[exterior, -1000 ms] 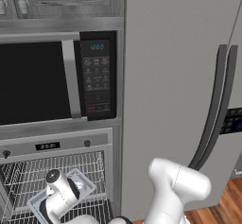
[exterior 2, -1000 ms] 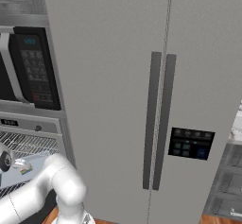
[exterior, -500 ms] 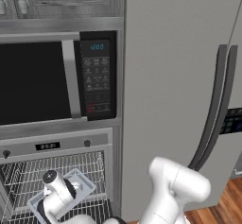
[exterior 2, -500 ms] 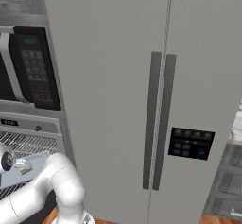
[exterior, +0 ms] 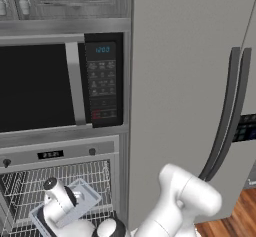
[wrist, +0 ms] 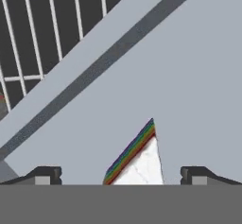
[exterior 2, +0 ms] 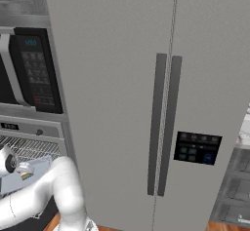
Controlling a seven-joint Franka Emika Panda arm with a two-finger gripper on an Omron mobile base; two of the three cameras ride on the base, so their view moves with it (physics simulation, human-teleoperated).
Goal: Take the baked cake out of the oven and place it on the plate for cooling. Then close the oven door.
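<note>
The arm [exterior: 62, 203] has sunk lower into the oven [exterior: 60, 181]

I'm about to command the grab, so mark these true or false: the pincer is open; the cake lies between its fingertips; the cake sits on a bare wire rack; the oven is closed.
1. The pincer is open. True.
2. The cake lies between its fingertips. True.
3. The cake sits on a bare wire rack. False: it rests on a grey tray, with the wire rack beyond.
4. The oven is closed. False: its racks are exposed and the arm reaches inside.
</note>
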